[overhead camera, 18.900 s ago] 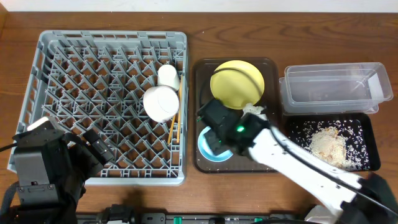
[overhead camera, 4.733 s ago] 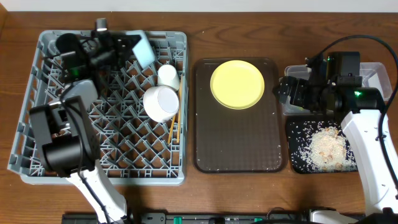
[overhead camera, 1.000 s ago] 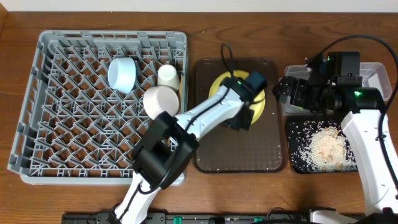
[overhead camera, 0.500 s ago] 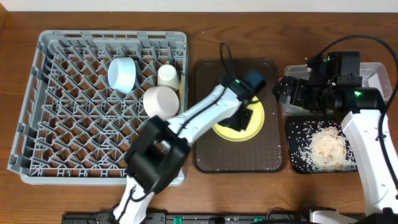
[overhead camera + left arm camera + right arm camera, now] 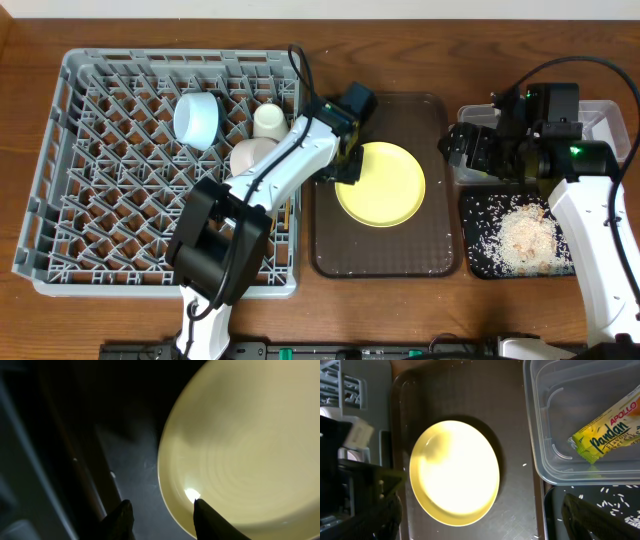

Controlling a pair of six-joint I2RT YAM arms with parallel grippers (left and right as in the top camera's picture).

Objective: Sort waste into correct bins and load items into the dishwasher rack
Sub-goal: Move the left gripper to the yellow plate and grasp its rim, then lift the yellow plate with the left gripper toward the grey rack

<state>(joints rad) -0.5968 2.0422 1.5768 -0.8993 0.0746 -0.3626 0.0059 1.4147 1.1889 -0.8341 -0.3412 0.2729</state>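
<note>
The plate [image 5: 385, 185] lies on the serving tray [image 5: 380, 255], right of the rack [image 5: 100, 200].

The left arm [image 5: 270, 175] is reaching out forward and to the right, and the left gripper [image 5: 161, 505] is pointing down with its fingers [image 5: 122, 517] standing partly apart. The right arm [image 5: 575, 210] is hovering bent, the right gripper [image 5: 480, 505] spreading its fingers wide.

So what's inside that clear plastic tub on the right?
The clear tub holds a yellow-green wrapper marked pandan; the floor around it looks bare. The tub's far end runs off the wrist picture, and overhead the right arm covers much of it.
</note>
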